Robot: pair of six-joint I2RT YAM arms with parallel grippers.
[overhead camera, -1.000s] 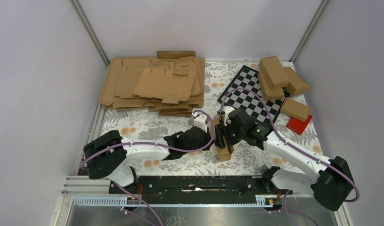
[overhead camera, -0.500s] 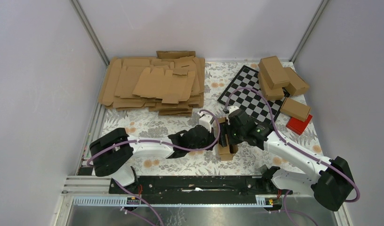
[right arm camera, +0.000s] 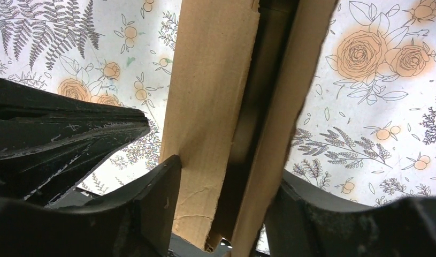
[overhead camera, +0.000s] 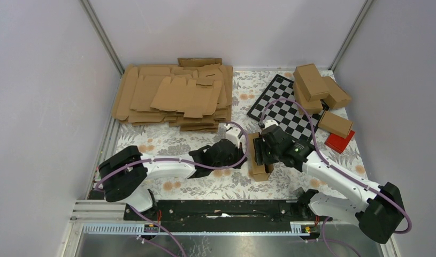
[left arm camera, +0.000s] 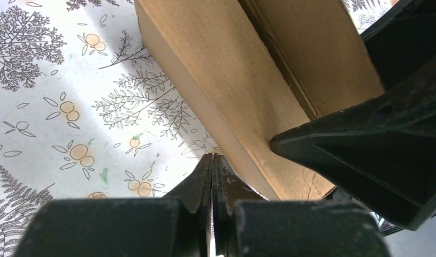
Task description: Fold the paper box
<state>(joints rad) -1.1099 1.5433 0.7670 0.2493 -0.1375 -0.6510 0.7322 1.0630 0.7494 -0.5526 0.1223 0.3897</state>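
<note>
The box (overhead camera: 257, 160) lies on the table (overhead camera: 167, 144) between the arms, and a long seam on its top gapes (a dark slot in the right wrist view). The right gripper (right arm camera: 226, 184) straddles the box's raised flap, one finger over the box's top and the other beyond the flap. The left gripper (left arm camera: 213, 163) is pinched closed on nothing, its tip just beside the box's lower side edge. The right should probably grip firmly without bowing the cardboard, while the left tip pushes the loose flap along its crease.
</note>
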